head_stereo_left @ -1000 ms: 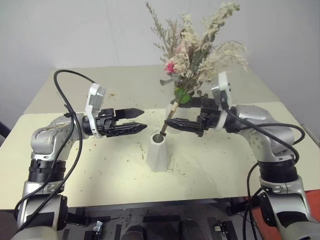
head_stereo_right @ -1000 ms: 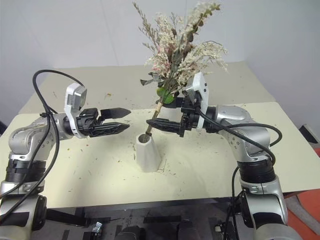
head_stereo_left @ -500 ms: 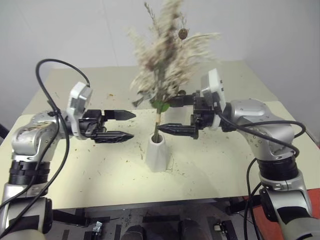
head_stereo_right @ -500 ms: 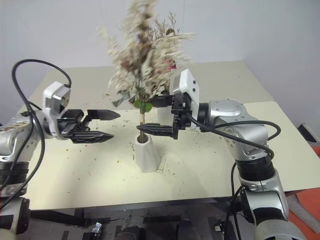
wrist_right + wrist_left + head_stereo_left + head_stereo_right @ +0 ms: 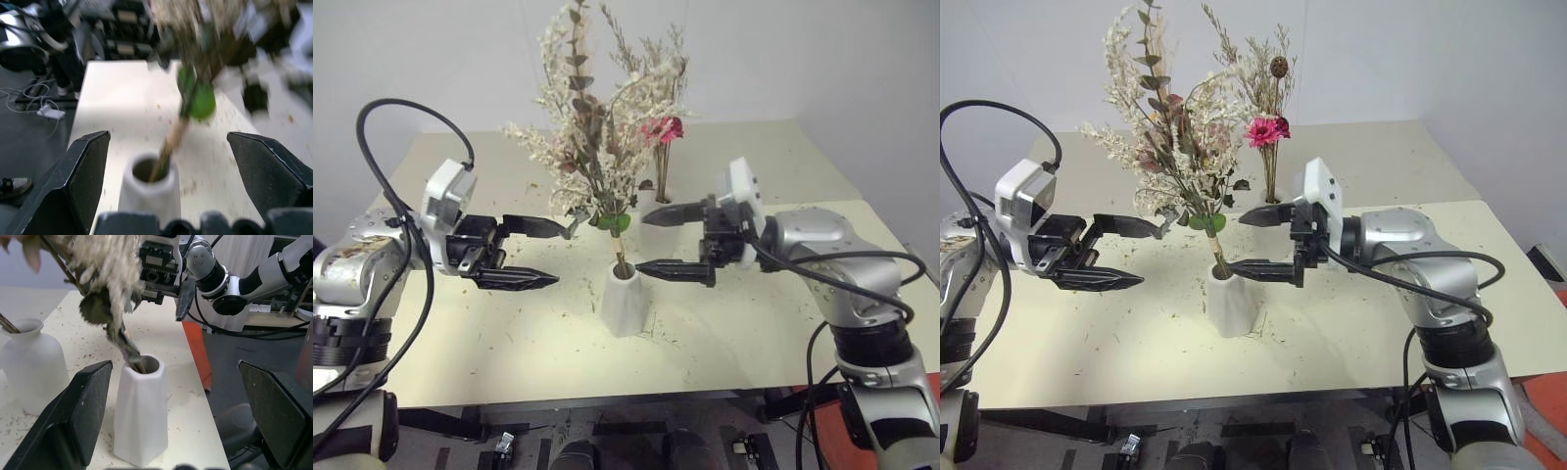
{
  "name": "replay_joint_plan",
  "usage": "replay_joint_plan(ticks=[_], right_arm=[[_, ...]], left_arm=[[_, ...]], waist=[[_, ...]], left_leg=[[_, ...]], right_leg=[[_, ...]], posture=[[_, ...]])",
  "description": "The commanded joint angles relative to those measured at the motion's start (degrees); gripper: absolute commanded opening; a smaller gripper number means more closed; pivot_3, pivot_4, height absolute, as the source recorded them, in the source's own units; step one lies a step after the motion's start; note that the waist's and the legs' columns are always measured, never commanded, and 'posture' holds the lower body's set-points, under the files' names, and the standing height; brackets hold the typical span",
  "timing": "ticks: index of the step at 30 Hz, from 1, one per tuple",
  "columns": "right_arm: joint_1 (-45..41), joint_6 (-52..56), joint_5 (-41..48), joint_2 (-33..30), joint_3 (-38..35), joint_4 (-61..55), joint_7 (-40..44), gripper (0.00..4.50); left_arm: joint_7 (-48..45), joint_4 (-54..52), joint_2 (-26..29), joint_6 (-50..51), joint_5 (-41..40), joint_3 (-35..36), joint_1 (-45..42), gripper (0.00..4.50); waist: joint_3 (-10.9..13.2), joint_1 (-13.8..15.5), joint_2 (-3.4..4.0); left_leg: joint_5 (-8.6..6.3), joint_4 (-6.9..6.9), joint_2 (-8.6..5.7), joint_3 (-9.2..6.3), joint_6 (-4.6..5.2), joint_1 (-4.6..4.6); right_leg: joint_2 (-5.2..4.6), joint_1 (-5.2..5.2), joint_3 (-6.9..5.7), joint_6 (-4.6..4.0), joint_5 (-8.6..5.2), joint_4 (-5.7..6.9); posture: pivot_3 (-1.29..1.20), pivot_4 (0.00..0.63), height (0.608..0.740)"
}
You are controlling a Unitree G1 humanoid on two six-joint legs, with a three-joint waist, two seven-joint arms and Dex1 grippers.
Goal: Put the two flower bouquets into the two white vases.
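The tapered white vase [image 5: 625,302] stands mid-table with the bushy cream bouquet [image 5: 590,147] in its mouth, leaning toward my left arm. Behind it, the bottle-shaped white vase [image 5: 32,364] holds the slim bouquet with the pink daisy [image 5: 662,129]. My left gripper [image 5: 563,256] is open, level, left of the tapered vase, its upper fingertip close to the bouquet's lower leaves. From the other side my right gripper [image 5: 641,242] is open beside the vase's rim, holding nothing. The right wrist view shows the stem [image 5: 168,147] entering the vase between my fingers [image 5: 78,176].
Dry plant crumbs litter the cream table [image 5: 509,343]. A second table top [image 5: 783,157] joins behind it, against a white wall. The near table edge runs just below both arms.
My right gripper has stayed open and dropped slightly. The bouquet swung over and now leans left in the tapered vase. My left gripper drew back leftward.
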Motion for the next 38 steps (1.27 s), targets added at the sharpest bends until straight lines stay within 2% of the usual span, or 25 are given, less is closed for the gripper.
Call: replay_joint_plan(ticks=[1,10,16,25,38], right_arm=[[2.3,-2.5,-0.8,-4.2,-4.9,-0.6,1.2,4.50],[10.6,-6.4,-2.9,-13.3,-12.6,5.9,3.8,4.50],[16.5,-6.6,-2.1,-16.3,-18.0,5.9,4.4,4.50],[19.2,-6.1,-1.8,-16.4,-20.5,4.6,3.6,4.50],[18.1,-6.0,-1.8,-17.1,-20.8,5.1,3.8,4.50]], left_arm=[[-0.2,-1.2,1.5,-1.5,0.7,1.4,0.4,4.48],[0.6,-0.6,3.9,-3.9,2.2,3.4,3.9,4.48],[1.6,-1.5,5.5,-3.5,1.9,6.4,7.3,4.48],[2.1,-2.9,6.0,-1.9,1.0,7.4,8.0,4.48],[2.9,-2.7,5.5,-1.9,0.8,6.9,7.3,4.48]], waist=[[0.0,0.0,0.00],[0.0,-0.2,0.00],[0.0,-0.1,0.00],[0.0,0.0,0.00],[0.0,0.0,-0.01]], left_leg=[[0.00,0.00,0.00,0.01,0.00,0.00],[-0.03,0.00,0.02,0.08,0.05,0.03],[-0.04,0.00,0.03,0.10,0.08,0.05],[-0.04,0.01,0.03,0.12,0.08,0.08],[-0.04,0.01,0.03,0.12,0.08,0.08]], right_leg=[[0.00,0.00,0.00,0.00,0.00,0.00],[0.02,0.03,0.04,0.00,-0.01,-0.02],[0.01,0.04,0.06,0.00,-0.01,-0.02],[0.01,0.06,0.07,0.01,-0.01,-0.08],[0.01,0.07,0.06,0.01,-0.01,-0.06]], posture=[[0.00,0.150,0.740],[0.00,0.150,0.740],[0.00,0.150,0.740],[0.00,0.150,0.740],[0.00,0.150,0.740]])
